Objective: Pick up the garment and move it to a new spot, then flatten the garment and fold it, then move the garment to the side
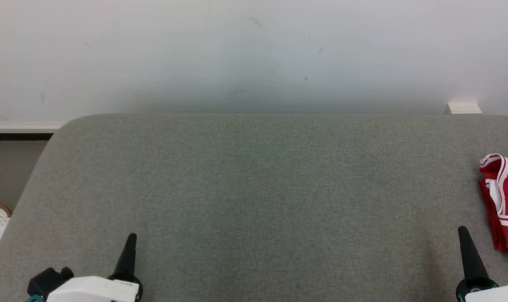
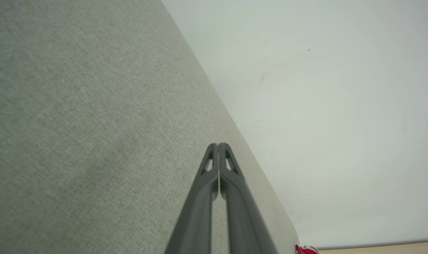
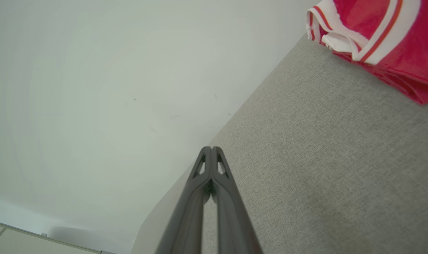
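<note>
1. Your left hand (image 1: 130,241) and right hand (image 1: 462,231) are both pinched shut and empty, low at the near edge of the bench (image 1: 254,188).
2. Near the right hand, at the bench's far right, lies the garment (image 1: 503,201), touching neither hand.
3. It sits in stacked layers, so I judge the fold and the move aside may be done; you cannot be sure.
4. Fingers (image 3: 194,201): dark, matte, tapered. Garment: soft red cloth with white striped trim. Bench: grey woven cover, rounded corner.

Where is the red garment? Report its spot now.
In the head view the red garment lies bunched at the far right edge of the grey surface, just right of the right end effector.
</note>
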Tool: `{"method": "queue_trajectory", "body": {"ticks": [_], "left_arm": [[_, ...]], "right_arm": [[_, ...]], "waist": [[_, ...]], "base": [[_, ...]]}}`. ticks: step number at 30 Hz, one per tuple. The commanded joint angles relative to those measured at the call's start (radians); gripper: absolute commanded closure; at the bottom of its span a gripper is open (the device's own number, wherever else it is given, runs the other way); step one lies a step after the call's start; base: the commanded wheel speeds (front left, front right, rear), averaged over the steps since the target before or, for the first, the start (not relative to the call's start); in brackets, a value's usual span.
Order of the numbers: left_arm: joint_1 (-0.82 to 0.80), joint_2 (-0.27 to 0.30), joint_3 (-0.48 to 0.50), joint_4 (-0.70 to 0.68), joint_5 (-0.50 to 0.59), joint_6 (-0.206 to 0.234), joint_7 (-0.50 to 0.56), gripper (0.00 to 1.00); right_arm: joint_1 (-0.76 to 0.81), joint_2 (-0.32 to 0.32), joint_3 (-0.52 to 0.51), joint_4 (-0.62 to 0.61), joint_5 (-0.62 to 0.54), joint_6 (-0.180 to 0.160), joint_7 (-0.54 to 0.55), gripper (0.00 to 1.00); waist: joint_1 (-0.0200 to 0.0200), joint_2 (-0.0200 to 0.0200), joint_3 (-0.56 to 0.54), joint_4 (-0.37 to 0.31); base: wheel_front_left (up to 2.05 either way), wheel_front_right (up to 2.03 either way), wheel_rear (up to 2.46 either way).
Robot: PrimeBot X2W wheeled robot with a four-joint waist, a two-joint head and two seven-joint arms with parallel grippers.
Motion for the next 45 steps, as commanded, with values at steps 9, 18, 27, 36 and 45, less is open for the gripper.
{"method": "queue_trajectory", "body": {"ticks": [9, 18, 27, 36, 45], "left_arm": [[-0.017, -0.010, 0.036, -0.004, -0.102, -0.027, 0.029, 1.00], [-0.018, -0.022, 0.060, -0.002, -0.178, -0.045, 0.052, 1.00], [-0.019, -0.032, 0.083, 0.000, -0.247, -0.062, 0.073, 1.00], [-0.020, -0.041, 0.106, 0.003, -0.313, -0.077, 0.094, 1.00], [-0.021, -0.050, 0.123, 0.005, -0.366, -0.090, 0.111, 1.00]], "right_arm": [[-0.031, -0.012, -0.007, 0.019, 0.108, -0.001, 0.008, 1.00], [-0.045, -0.011, -0.010, 0.039, 0.189, -0.002, 0.017, 1.00], [-0.055, -0.010, -0.014, 0.059, 0.264, -0.002, 0.025, 1.00], [-0.065, -0.009, -0.018, 0.077, 0.335, -0.002, 0.035, 1.00], [-0.075, -0.007, -0.022, 0.092, 0.392, -0.002, 0.040, 1.00]], "waist": [[0.0000, 0.0000, -0.006, 0.000], [0.0000, 0.0000, -0.012, 0.001], [0.0000, 0.0000, -0.018, 0.001], [0.0000, 0.0000, -0.024, 0.002], [0.0000, 0.0000, -0.029, 0.002]], "base": [[0.00, 0.00, 0.00], [0.00, 0.00, 0.00], [0.00, 0.00, 0.00], [0.00, 0.00, 0.00], [0.00, 0.00, 0.00]]}}
